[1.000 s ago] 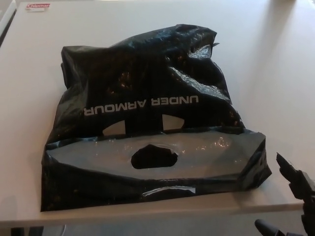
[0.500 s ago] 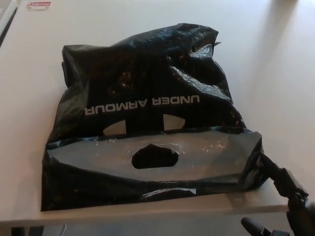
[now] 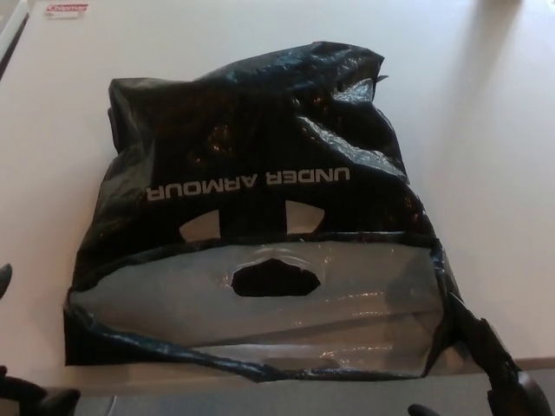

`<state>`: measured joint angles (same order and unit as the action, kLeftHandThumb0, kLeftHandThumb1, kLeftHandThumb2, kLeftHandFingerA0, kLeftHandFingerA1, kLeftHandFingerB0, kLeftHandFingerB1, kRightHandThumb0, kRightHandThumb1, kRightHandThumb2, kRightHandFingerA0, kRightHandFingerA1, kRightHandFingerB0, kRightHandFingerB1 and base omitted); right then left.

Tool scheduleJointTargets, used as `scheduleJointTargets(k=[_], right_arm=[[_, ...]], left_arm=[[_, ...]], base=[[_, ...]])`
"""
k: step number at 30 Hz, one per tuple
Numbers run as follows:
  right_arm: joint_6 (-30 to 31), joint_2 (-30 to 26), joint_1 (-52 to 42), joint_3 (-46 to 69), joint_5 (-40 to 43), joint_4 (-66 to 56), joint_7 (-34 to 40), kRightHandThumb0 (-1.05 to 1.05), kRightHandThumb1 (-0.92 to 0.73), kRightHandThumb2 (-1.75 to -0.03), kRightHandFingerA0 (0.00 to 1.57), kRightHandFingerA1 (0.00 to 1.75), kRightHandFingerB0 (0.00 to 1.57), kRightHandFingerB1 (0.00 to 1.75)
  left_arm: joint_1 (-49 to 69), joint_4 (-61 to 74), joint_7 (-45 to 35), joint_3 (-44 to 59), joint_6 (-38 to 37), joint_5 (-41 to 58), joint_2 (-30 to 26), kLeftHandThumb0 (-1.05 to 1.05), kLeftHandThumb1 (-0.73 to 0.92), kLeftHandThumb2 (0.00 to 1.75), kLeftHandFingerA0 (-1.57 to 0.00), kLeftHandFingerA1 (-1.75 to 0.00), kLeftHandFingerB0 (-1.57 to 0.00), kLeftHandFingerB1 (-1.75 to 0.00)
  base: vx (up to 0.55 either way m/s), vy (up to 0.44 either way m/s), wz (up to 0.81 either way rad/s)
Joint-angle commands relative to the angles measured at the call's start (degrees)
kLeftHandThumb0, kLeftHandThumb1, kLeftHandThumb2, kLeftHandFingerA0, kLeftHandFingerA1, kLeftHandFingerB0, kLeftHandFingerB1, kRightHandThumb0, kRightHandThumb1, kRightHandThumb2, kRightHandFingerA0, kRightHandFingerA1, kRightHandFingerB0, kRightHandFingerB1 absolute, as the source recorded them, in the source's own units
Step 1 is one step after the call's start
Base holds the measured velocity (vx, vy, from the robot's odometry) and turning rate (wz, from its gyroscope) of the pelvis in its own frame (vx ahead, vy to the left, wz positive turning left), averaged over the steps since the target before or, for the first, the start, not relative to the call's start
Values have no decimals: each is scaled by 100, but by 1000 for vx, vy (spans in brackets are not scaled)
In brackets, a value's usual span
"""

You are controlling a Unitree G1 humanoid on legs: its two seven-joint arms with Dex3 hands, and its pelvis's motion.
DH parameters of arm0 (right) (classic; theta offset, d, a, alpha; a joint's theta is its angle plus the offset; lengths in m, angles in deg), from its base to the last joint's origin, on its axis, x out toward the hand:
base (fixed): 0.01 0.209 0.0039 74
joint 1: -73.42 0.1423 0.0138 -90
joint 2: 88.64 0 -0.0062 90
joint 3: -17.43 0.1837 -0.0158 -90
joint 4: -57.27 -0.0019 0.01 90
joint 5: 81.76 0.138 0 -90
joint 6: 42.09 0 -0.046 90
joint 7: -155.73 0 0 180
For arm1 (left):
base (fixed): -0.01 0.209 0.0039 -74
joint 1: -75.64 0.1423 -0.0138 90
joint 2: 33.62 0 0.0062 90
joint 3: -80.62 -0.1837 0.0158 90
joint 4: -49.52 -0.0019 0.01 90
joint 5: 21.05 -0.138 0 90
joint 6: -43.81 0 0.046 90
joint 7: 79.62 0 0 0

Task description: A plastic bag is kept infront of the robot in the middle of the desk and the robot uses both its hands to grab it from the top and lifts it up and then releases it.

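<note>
Our right hand [image 3: 494,364] has reached the plastic bag [image 3: 260,199], whose mouth now gapes wider; our left hand [image 3: 26,394] just appears; finger states unclear.

Pale desk [image 3: 486,173] filling nearly the whole view, surface matte, light beige. Soft light falling across it from the far side, giving a faint darker band at top right. Small white label [image 3: 67,9] with red lettering lying at the far left edge. Near edge of the desk running along the bottom, darker grey floor [image 3: 260,403] showing below it.
</note>
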<state>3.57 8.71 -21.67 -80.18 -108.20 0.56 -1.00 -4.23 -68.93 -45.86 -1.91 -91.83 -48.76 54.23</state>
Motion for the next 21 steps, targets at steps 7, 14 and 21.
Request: scheduleJointTargets(k=[7, 14, 21], right_arm=[[-176, -41, 157, 44, 174, 664, 58, -45, -52, -56, 22, 33, 0, 23], [-36, -88, 206, -24, -86, 741, 303, -51, -54, -56, 24, 33, 0, 23], [-100, -85, 263, -77, -41, 878, 331, -50, -53, -56, 24, 33, 0, 22]], left_arm=[[351, 1000, -651, 74, 562, 465, 34, -28, 16, 78, 0, -46, 0, -48], [292, 1084, -660, 65, 720, 322, 53, -26, 26, 82, 0, -46, 0, -48], [97, 650, -943, -64, 911, 529, 103, -46, 36, 60, -21, -37, -9, -28]], base=[[0, 0, 0], [0, 0, 0], [0, 0, 0]])
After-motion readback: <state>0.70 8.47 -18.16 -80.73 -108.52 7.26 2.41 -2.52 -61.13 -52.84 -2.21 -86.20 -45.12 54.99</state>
